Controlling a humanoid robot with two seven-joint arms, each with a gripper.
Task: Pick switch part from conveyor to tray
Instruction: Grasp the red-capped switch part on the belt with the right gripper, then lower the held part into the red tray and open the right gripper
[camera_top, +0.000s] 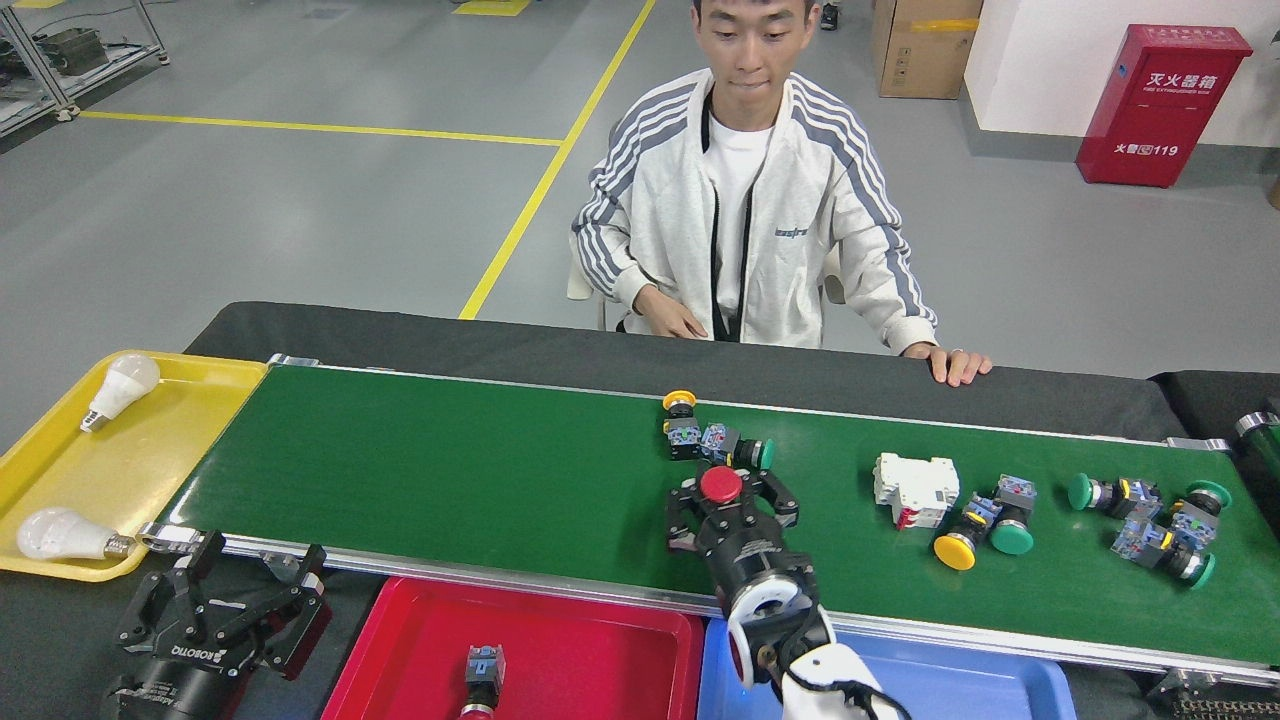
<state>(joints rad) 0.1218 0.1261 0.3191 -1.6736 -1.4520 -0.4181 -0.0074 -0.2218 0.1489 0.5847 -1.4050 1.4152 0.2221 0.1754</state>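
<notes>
Green conveyor (450, 470) carries eight switch parts, right pincer (731, 497) gripping one.

Matt green conveyor (450, 470) belt, glossy plastic red tray (590, 650).

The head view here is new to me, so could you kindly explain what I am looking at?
It is taken from the robot's own head, looking down. The black right claw sits around a red-capped switch part on the green conveyor; whether it grips yet, I cannot tell. The left claw waits open. More switch parts and a white breaker lie on the belt. Near you are a red tray holding one switch part, a blue tray and a yellow tray with bulbs. A person sits opposite.
</notes>
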